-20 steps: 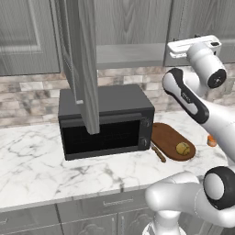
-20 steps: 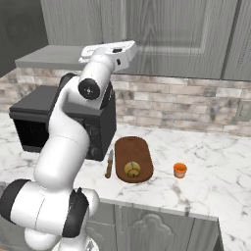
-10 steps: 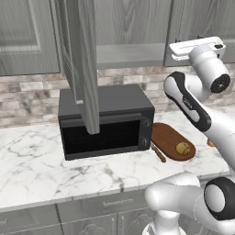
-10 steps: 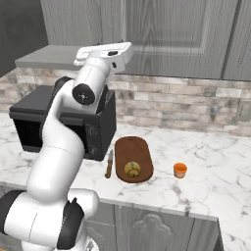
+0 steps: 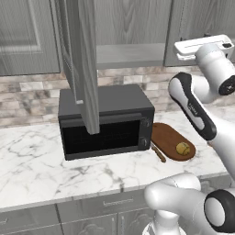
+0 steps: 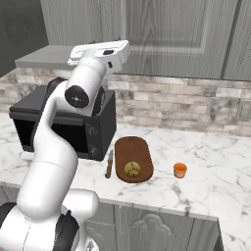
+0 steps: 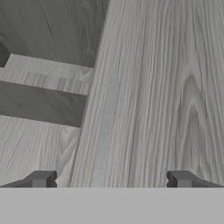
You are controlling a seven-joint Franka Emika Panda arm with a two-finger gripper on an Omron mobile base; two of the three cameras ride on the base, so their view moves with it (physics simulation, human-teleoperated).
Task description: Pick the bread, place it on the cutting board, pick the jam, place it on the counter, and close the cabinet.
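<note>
On the counter (image 6: 215,166) the jam (image 6: 180,169) sits beside the cutting board (image 6: 133,158); hand (image 7: 109,179) fingers apart.

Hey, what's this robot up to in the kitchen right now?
It is tidying up after a small job. The bread lies on the cutting board and the jam stands on the counter beside it. The arm is raised to the cabinet, whose door hangs open over the microwave. Its claw is open, empty, and clear of the grey wood, probably about to push the door shut.
</note>
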